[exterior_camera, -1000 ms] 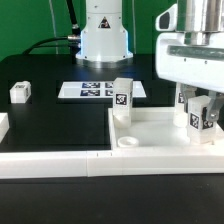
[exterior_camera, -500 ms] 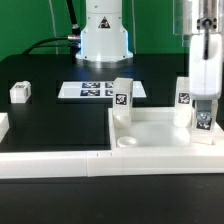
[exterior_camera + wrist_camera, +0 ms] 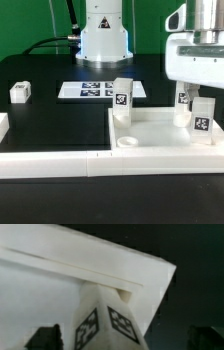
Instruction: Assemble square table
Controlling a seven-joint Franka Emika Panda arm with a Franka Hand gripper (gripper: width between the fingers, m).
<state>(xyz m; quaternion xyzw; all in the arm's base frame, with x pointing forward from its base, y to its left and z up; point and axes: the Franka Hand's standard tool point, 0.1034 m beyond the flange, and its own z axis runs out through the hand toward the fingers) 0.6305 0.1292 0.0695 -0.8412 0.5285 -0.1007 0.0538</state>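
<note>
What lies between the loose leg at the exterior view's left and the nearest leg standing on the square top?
The marker board lies flat there, nearer the standing leg; only the exterior view shows it.

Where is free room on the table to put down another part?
Free: the black surface between the loose leg and the marker board, and from that board to the white rail. Crowded: the square top's end at the exterior view's right, where legs stand under the tool.
</note>
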